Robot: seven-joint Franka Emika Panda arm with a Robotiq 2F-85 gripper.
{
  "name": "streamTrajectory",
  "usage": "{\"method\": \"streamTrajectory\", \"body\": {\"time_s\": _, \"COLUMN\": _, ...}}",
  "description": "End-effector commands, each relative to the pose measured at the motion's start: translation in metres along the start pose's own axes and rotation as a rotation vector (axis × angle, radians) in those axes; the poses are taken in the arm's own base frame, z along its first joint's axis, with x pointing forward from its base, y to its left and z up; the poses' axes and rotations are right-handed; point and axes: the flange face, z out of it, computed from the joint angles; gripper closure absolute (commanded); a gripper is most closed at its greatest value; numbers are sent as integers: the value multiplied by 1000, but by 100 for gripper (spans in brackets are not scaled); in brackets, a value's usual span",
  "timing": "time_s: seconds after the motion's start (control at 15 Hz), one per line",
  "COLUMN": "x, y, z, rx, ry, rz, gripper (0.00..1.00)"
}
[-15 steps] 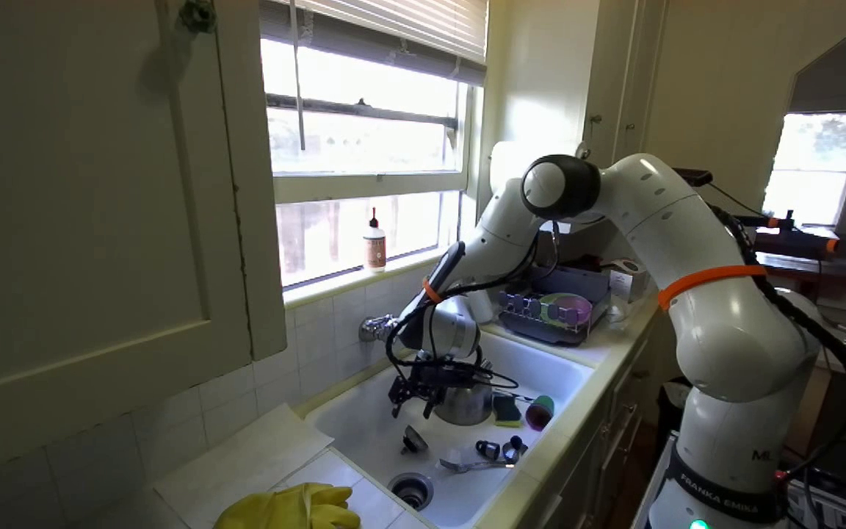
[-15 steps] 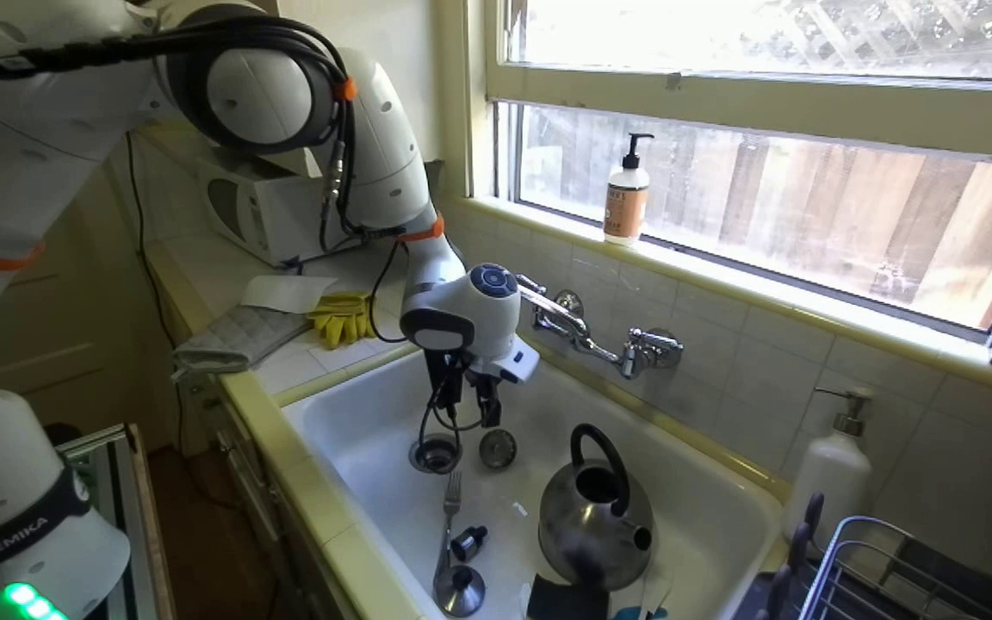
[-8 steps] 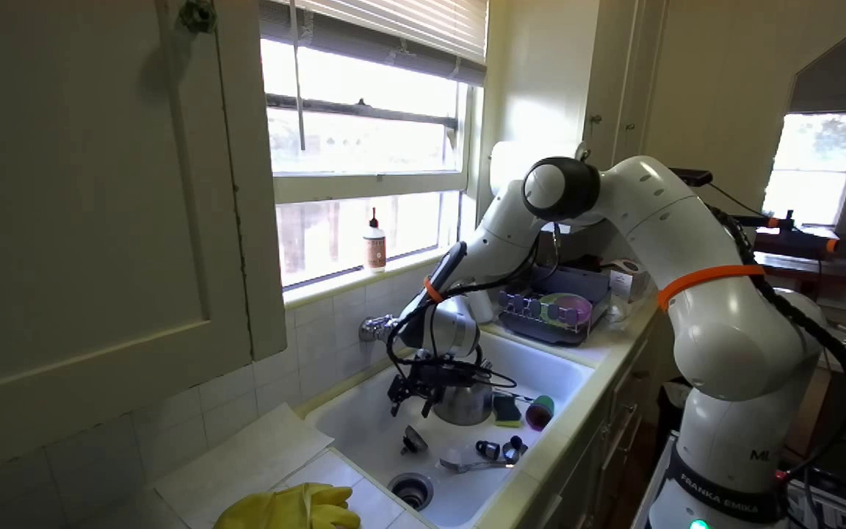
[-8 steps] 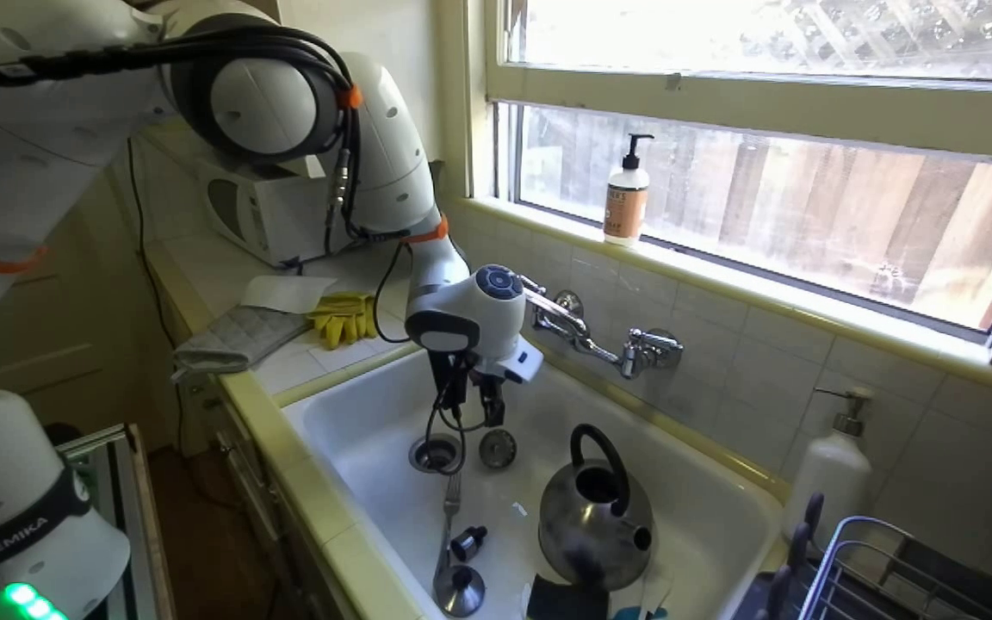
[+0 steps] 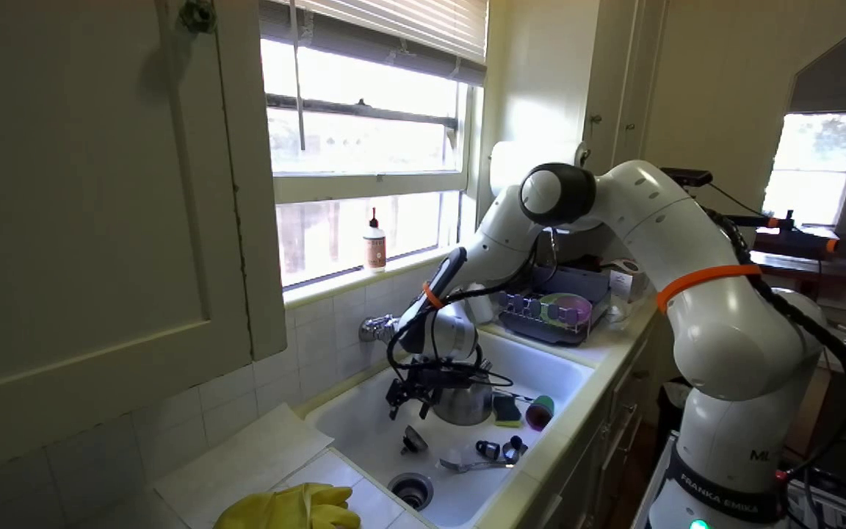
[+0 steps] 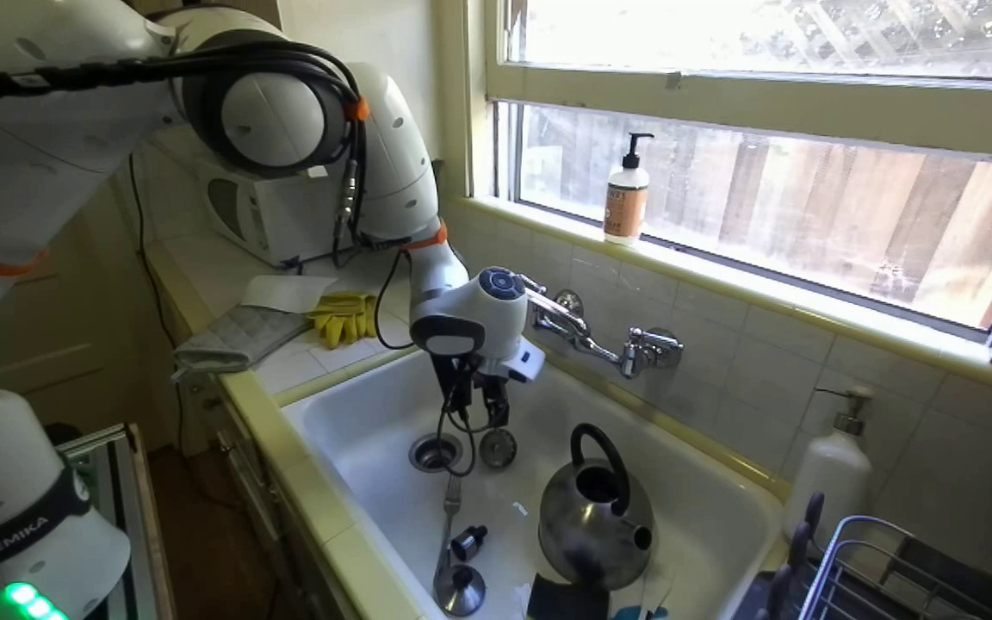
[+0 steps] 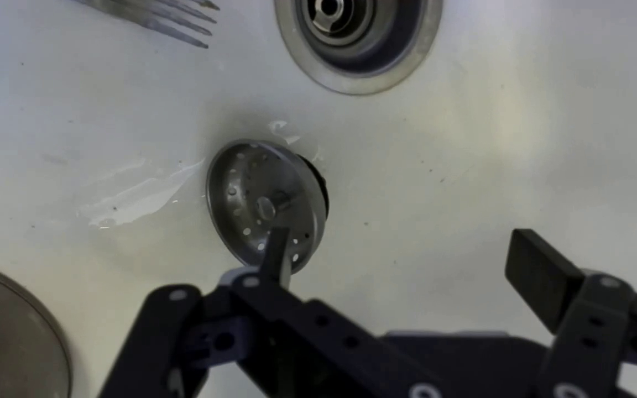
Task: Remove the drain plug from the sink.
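The black two-fingered claw [image 7: 401, 254] is spread wide, a broad gap between its tips, and it has hold of nothing. In the wrist view one tip overlaps the rim of the drain plug [image 7: 252, 193], a round grey perforated metal strainer with a centre post and a black underside; the second tip is well off to the side, over bare white surface. In an exterior view a gap shows between the tips and the drain plug below them.

The drain plug lies tilted on the floor of the large white rectangular sink [image 6: 703, 486], just beside the round steel-ringed drain hole [image 7: 360, 85]. Also in the sink are a grey metal kettle [image 6: 595, 534] with a black loop handle, upright, its inside too dark to make out; a silver metal fork [image 6: 452, 502]; a small dark cylinder [image 6: 467, 544]; a silver funnel-shaped piece [image 6: 460, 592]; and, in an exterior view, a dark green and yellow sponge [image 5: 507, 410] and a tilted green cup [image 5: 540, 413] with a purplish inside. Next to the sink, a grey dish rack [image 5: 540, 334] holds round green and purple dishes [image 5: 570, 310]. The white tiled counter [image 6: 294, 368] carries yellow rubber gloves [image 6: 344, 319] and a grey quilted mat [image 6: 242, 338].

Compared with a second ago, the white jointed arm [image 5: 651, 198] has its raised elbow slightly lower in both exterior views, and the claw has shifted a little; the drain plug lies where it did.
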Motion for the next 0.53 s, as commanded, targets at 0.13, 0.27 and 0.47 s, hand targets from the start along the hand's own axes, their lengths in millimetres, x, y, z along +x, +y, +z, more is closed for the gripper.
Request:
{"method": "streamTrajectory", "body": {"time_s": 0.13, "x": 10, "y": 10, "z": 28, "rx": -43, "ry": -2, "rz": -35, "gripper": 0}}
{"method": "streamTrajectory", "body": {"time_s": 0.27, "x": 12, "y": 13, "z": 35, "rx": -53, "ry": -9, "rz": -43, "gripper": 0}}
{"method": "streamTrajectory", "body": {"time_s": 0.47, "x": 16, "y": 15, "z": 47, "rx": -57, "ry": -14, "rz": -56, "gripper": 1}}
